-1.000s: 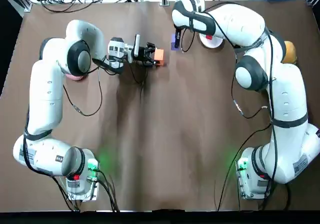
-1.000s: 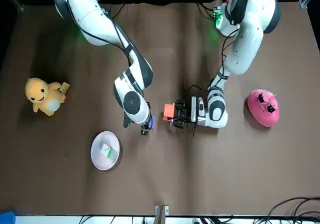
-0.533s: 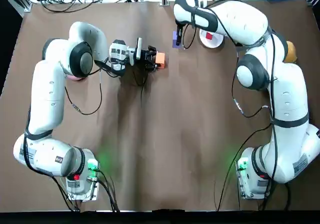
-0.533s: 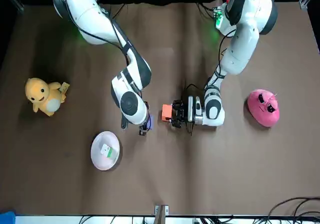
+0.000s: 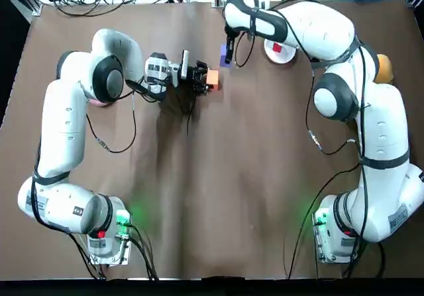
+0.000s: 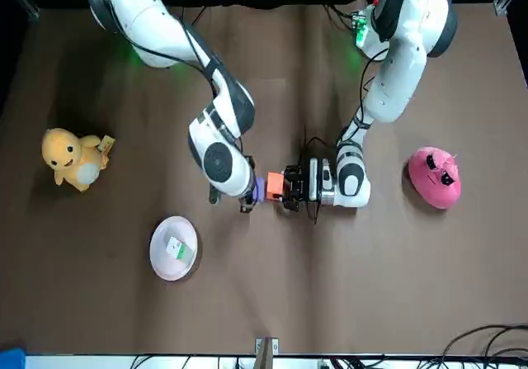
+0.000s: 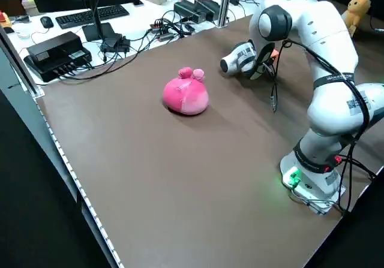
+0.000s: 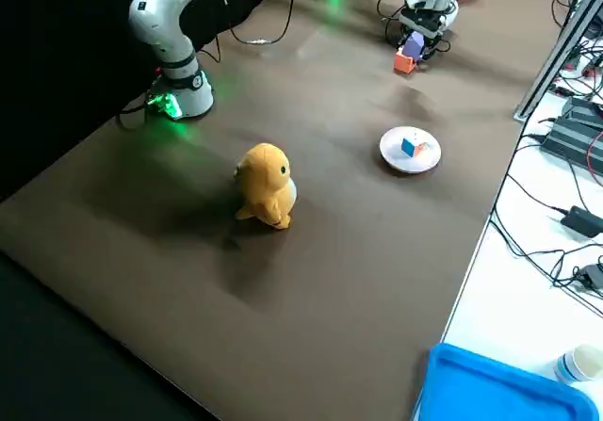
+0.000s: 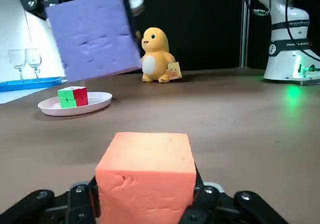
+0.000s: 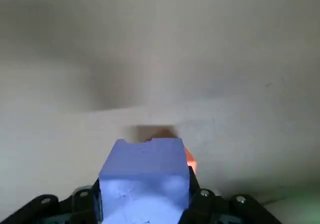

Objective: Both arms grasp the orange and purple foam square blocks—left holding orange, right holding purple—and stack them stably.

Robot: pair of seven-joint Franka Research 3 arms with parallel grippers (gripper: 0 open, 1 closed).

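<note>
1. Since the frame 1.0 s earlier, right gripper [image 6: 250, 197] with purple block [image 6: 256, 188] was shifted across the table to just beside orange block [image 6: 274, 186]. Left gripper [image 6: 285, 187] was barely moved.
2. Table [image 5: 212, 177]: brown top, with both arms reached out to its far side.
3. Left gripper was laid horizontal, low over the table, and clamped on the orange block's sides.
4. Right gripper was pointed down and clamped on the purple block. That block was held raised and tilted, higher than the orange block and apart from it, as seen in the left wrist view.
5. Pink plush [image 6: 433, 177] was seen near the left arm's wrist. Yellow plush [image 6: 73, 159] was seen well apart, on the right arm's side.
6. White plate [image 6: 158, 253] was seen near the right gripper, with a small coloured cube [image 6: 176, 250] on it.
</note>
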